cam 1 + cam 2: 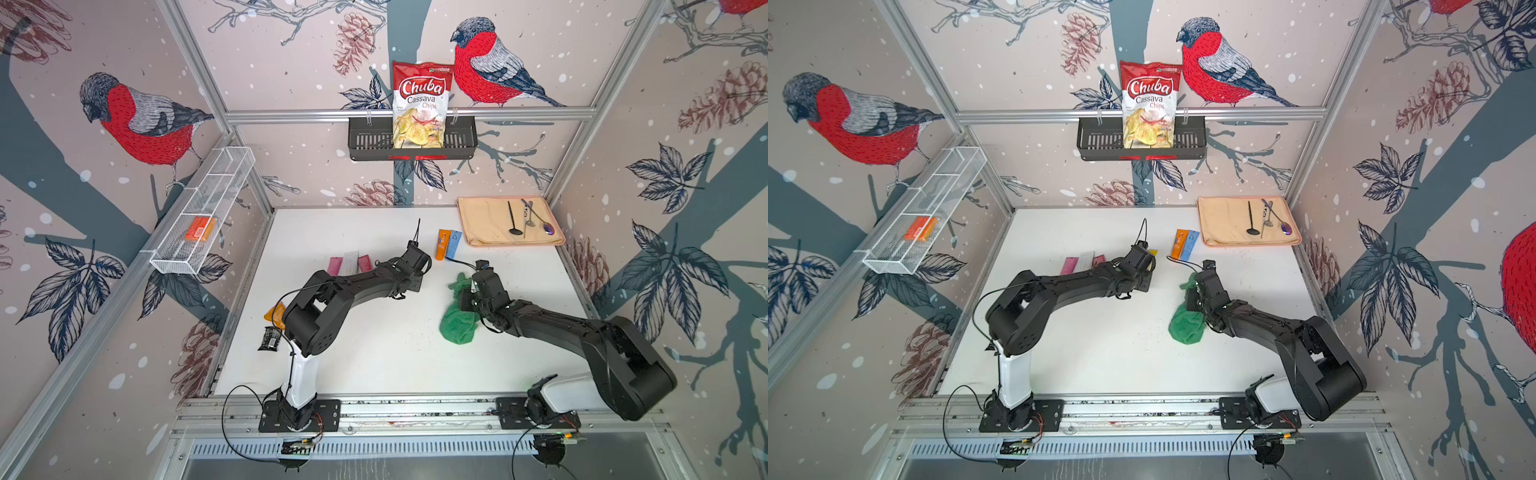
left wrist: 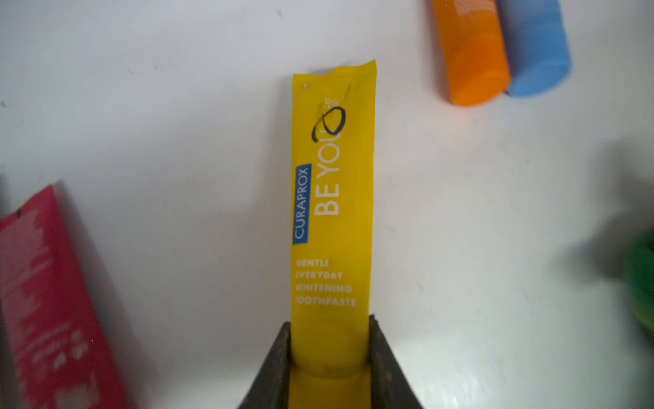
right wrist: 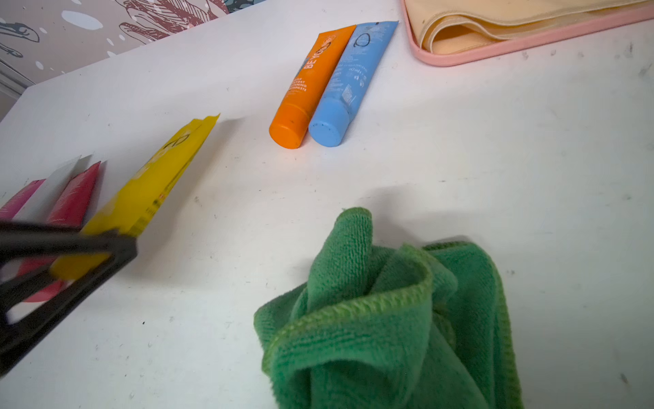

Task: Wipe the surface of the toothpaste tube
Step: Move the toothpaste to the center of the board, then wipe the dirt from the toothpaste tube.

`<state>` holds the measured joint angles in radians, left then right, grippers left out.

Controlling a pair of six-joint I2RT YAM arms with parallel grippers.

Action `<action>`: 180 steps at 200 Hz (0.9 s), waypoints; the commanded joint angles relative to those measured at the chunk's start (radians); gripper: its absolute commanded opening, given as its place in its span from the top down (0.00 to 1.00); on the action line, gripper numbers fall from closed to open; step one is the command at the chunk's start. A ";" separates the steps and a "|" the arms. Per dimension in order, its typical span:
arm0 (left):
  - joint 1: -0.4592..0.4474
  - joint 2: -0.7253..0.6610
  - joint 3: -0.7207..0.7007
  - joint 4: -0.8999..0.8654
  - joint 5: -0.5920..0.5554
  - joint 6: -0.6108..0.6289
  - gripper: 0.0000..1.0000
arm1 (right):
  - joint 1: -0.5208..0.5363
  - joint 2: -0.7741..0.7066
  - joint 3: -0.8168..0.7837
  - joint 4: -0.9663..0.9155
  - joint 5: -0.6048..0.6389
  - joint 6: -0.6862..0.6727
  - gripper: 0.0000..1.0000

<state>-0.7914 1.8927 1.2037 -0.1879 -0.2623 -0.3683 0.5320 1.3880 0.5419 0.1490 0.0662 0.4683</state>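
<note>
the left jaws are closed on the cap end of the yellow toothpaste tube, one dark jaw on each side of it. the tube points away from the wrist, and its crimped end appears to stand clear of the desk with a shadow under it. it reads "curaprox", "be you" and "gentle everyday whitening toothpaste"; a black pen loop is drawn near the crimp.

the right jaws are hidden behind the green cloth. they are shut, and the cloth is bunched up at them, with the rest trailing on the desk in both top views.

beyond the yellow tube, an orange tube, also marked "be you", and a blue tube lie touching side by side. a pink tube, a white tube and a red tube lie in a row by the left arm.

the desk is white and scuffed. a pink-rimmed tray in its far right corner holds a cream cloth and utensils.

the walls carry bird and pine-cone wallpaper. a black basket on the back rail holds a bag reading "chuba cassava chips". a white wire basket on the left wall holds an orange pack.
</note>
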 commanded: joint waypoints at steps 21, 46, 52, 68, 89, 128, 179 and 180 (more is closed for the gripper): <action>-0.126 -0.204 -0.270 0.064 -0.008 -0.064 0.77 | -0.026 -0.108 -0.044 0.041 -0.069 -0.002 0.90; -0.218 -0.303 -0.376 0.063 -0.042 -0.088 0.77 | -0.001 -0.153 -0.011 -0.015 -0.076 -0.021 0.90; -0.238 -0.320 -0.395 0.062 -0.050 -0.091 0.76 | 0.014 -0.156 0.009 -0.044 -0.068 -0.028 0.89; -0.289 -0.350 -0.428 0.065 -0.069 -0.097 0.76 | 0.056 -0.141 0.064 -0.104 -0.066 -0.049 0.89; -0.338 -0.359 -0.464 0.093 -0.057 -0.087 0.73 | 0.114 -0.089 0.110 -0.130 -0.085 -0.064 0.89; -0.354 -0.297 -0.479 0.087 -0.063 -0.096 0.69 | 0.200 0.022 0.160 -0.167 -0.208 -0.084 0.89; -0.361 -0.277 -0.480 0.070 -0.069 -0.087 0.61 | 0.238 0.075 0.124 -0.150 -0.260 -0.063 0.89; -0.360 -0.277 -0.481 0.069 -0.067 -0.085 0.61 | 0.238 0.076 0.123 -0.149 -0.264 -0.063 0.89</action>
<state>-1.1484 1.5993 0.7261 -0.1135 -0.3149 -0.4480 0.7647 1.4551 0.6880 -0.0135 -0.1307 0.3958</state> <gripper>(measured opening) 0.409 0.132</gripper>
